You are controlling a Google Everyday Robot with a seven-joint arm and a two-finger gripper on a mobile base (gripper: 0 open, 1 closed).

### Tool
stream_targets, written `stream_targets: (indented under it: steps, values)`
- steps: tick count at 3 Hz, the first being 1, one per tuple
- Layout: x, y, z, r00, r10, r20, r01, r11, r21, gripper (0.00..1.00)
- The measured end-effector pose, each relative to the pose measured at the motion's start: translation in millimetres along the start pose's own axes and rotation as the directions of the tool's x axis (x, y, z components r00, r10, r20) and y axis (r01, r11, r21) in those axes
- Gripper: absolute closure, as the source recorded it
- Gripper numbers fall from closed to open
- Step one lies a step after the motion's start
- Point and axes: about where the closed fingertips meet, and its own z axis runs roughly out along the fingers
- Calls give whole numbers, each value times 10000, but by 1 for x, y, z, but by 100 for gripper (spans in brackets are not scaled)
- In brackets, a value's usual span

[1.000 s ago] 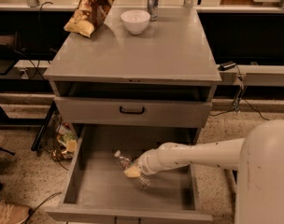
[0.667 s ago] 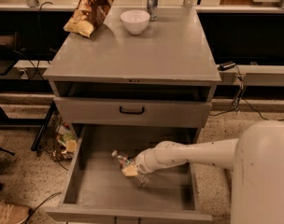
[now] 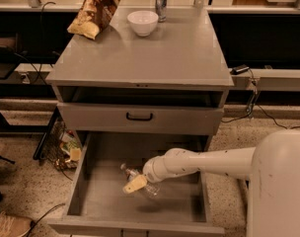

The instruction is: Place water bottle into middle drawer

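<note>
The middle drawer (image 3: pixel 103 199) is pulled out wide, with a bare grey floor and low side walls. My gripper (image 3: pixel 136 183) reaches into it from the right on a white arm and sits over the middle of the drawer floor. It is open over the water bottle (image 3: pixel 151 189), a small clear bottle that lies tilted, its white cap (image 3: pixel 123 168) pointing to the back left. One tan finger (image 3: pixel 134 184) crosses in front of the bottle. A shadow lies on the drawer floor below them.
Above the open drawer is a closed drawer front with a black curved handle (image 3: pixel 139 116). On the cabinet top stand a chip bag (image 3: pixel 94 11), a white bowl (image 3: pixel 142 22) and a slim silver can (image 3: pixel 161 3). Clutter lies on the floor to the left (image 3: pixel 66 149). My white base (image 3: pixel 281 186) fills the right.
My gripper has opened wider inside the drawer. Nothing else has moved.
</note>
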Motion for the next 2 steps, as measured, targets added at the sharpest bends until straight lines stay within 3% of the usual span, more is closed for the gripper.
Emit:
stream_targets:
  steps: [1,2]
  values:
    - [0,1,-64,9990,40,439,-87,9941,1080,0]
    - [5,14,-126,9966,-220,793,57,9797,2002,0]
